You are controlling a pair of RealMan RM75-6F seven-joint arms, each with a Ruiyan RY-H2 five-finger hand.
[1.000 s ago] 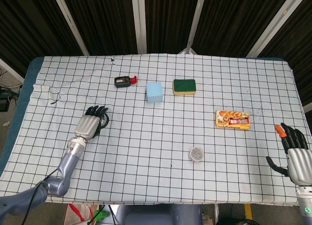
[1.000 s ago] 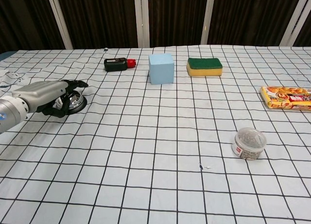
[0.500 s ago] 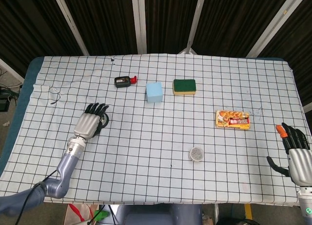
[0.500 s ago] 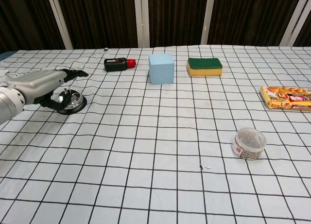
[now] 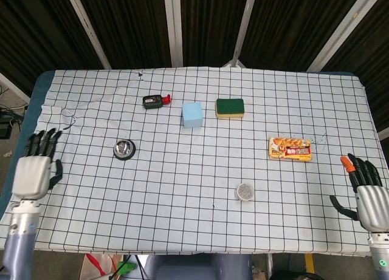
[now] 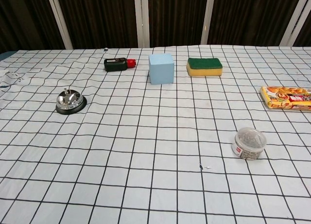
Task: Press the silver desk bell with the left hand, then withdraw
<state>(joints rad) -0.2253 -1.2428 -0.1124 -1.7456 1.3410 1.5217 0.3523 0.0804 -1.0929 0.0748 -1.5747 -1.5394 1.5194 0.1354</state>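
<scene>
With fingers spread and empty, the left hand (image 5: 33, 170) sits well clear of the silver desk bell (image 5: 124, 149), so the withdrawal should end gently.

Bright, even overhead light; sharp focus.

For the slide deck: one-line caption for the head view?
Silver desk bell sits among other objects on the checked cloth, left robot hand open at the table edge, right robot hand open opposite.

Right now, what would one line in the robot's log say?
left hand: open, at left table edge, clear of bell | silver desk bell: upright, untouched | right hand: open, idle at right edge
</scene>
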